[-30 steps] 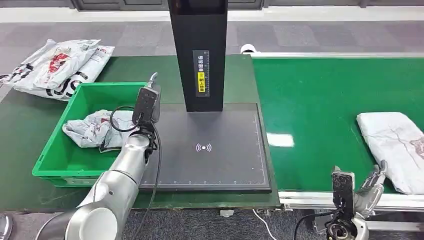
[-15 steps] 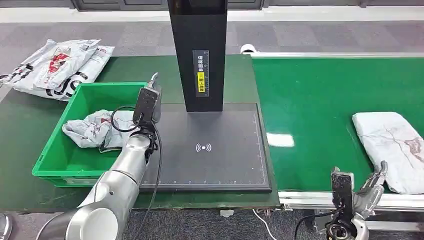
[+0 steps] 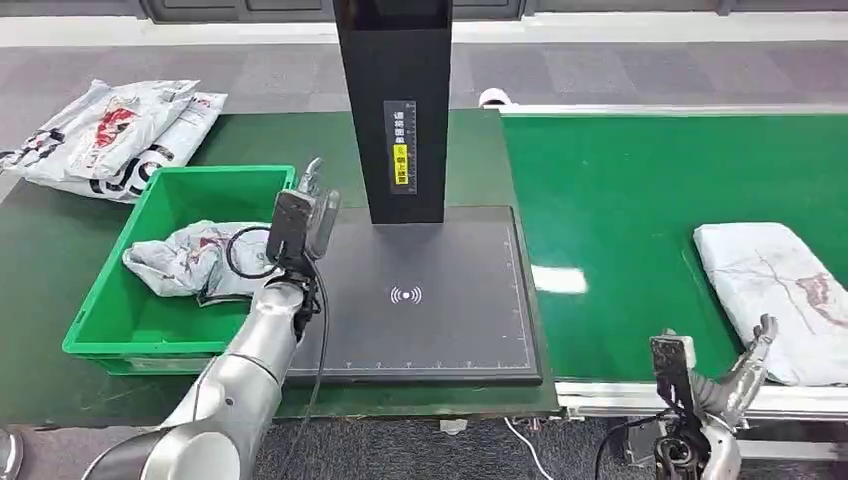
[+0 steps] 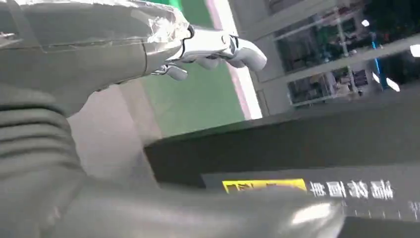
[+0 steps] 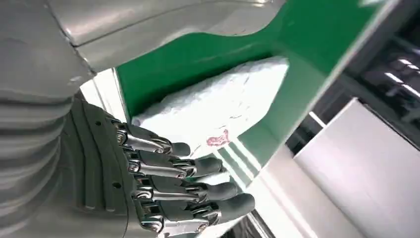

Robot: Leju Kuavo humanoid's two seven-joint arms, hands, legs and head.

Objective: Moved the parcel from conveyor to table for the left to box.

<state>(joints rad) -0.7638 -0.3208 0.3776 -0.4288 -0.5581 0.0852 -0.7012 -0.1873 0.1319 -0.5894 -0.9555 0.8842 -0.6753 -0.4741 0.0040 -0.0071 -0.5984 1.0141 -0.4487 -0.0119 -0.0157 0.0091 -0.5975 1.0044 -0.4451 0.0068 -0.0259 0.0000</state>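
Lying flat on the green conveyor near its right end, white parcel, just beyond the right hand at the belt's front rail, fingers spread and empty. Closer in the wrist view: fingertips just short of the parcel's edge. Left hand open above the desk, holding nothing.

Just beyond the right hand, the parcel is showing crinkled white plastic film with a dull sheen, lying on the conveyor of smooth green belting that is catching a glossy glare. By the left hand, the scanner pad is looking matt black, and the bin is shining as hard green plastic.
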